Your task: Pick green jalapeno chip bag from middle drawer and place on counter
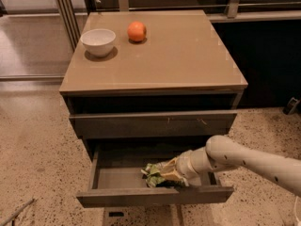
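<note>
1. The middle drawer (117, 179) stands pulled open.
2. The green jalapeno chip bag (151, 174) lies crumpled on that drawer's floor, right of its middle and close behind its front wall.
3. The gripper (165, 175) reaches into the drawer from the right and meets the bag's right side. It is shut, but I cannot tell whether it holds the bag.
4. Above the drawer, the counter (183, 60) carries a white bowl (98, 41) and an orange (137, 31) at its back left.
</note>
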Controlling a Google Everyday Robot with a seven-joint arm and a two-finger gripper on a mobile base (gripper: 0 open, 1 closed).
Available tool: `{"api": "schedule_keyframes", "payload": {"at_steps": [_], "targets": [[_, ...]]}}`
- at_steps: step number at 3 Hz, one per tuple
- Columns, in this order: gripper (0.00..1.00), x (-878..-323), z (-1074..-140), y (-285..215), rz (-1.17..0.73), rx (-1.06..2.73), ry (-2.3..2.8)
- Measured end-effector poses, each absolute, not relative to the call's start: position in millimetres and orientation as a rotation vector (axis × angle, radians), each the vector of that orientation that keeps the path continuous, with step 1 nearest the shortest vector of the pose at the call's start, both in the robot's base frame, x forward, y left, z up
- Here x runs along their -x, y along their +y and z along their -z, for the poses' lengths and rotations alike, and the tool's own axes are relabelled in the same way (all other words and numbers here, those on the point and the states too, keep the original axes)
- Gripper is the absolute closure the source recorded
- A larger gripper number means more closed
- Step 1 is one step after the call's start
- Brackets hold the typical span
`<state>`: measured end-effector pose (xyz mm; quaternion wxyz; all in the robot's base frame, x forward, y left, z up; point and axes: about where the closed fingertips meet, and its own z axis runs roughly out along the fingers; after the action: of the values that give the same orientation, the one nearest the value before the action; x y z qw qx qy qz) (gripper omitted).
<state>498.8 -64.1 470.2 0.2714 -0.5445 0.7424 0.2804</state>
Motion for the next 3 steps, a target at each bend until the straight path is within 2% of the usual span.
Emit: {"api": "schedule_keyframes", "payload": {"at_steps": [1,3], "targets": [[1.0,-506,-502,-68,-0.709,1.481,1.995],[1.0,-507,-481,-67,-0.679,1.438,1.986]]}}
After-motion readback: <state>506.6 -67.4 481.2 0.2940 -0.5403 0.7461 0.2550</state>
